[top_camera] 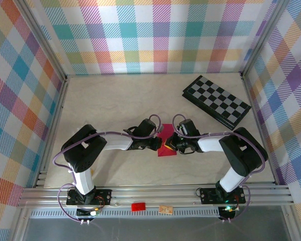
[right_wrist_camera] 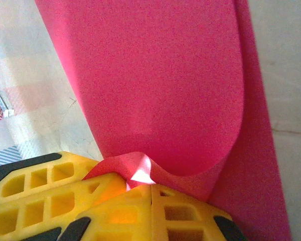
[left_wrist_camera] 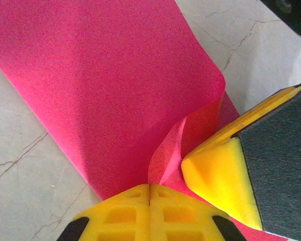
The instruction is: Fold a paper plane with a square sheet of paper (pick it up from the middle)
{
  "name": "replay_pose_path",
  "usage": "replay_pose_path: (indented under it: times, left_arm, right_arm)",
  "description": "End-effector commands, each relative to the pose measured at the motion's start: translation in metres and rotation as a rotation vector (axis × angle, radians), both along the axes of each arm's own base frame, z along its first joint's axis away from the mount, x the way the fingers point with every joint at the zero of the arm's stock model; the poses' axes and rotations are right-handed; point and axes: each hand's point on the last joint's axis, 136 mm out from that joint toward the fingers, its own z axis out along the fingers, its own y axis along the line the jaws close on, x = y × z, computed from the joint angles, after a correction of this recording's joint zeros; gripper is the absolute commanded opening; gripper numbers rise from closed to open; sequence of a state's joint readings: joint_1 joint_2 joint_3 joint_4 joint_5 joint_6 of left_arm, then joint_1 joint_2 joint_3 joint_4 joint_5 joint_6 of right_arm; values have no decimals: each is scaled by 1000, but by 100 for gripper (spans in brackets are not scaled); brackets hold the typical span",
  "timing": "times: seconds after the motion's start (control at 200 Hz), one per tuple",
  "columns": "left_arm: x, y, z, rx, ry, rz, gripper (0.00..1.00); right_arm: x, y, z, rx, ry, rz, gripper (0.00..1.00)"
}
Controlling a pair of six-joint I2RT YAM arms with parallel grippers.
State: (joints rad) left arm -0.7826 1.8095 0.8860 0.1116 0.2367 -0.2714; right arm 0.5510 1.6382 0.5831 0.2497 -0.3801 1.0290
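The square sheet of paper (top_camera: 166, 151) is magenta-pink and lies at the table's middle, between the two arms. It is bent over itself in a loose curl (left_wrist_camera: 115, 90), and no pointed dart shape is in view. My left gripper (top_camera: 162, 143) is shut on the sheet's near edge, its yellow fingertips pressed together (left_wrist_camera: 149, 190). My right gripper (top_camera: 171, 144) meets it from the right and is also shut on a puckered bit of the sheet (right_wrist_camera: 150, 190). The right gripper's finger (left_wrist_camera: 215, 173) touches the paper beside my left fingertips. The sheet's curved fold (right_wrist_camera: 155, 85) rises ahead of them.
A black-and-grey checkerboard (top_camera: 216, 100) lies at the back right of the marbled table (top_camera: 110, 100). A small red tag (top_camera: 138, 206) and a tan piece (top_camera: 165, 209) sit on the front rail. Plaid walls close in three sides.
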Motion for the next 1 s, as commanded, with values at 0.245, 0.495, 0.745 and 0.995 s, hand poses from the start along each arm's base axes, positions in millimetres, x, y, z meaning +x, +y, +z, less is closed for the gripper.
replay_pose_path:
  times: [0.245, 0.495, 0.745, 0.995]
  left_arm:
    - [-10, 24, -29, 105, 54, 14, 5]
    - [-12, 25, -30, 107, 57, 12, 5]
    - [-13, 26, -32, 118, 62, 6, 5]
    - [-13, 26, -32, 117, 60, 8, 4]
  right_arm:
    - [21, -10, 23, 16, -47, -36, 4]
    - [12, -35, -16, -69, 63, -113, 4]
    - [24, -37, 2, -41, 25, -116, 4]
    - [37, -22, 38, 26, -47, -55, 5]
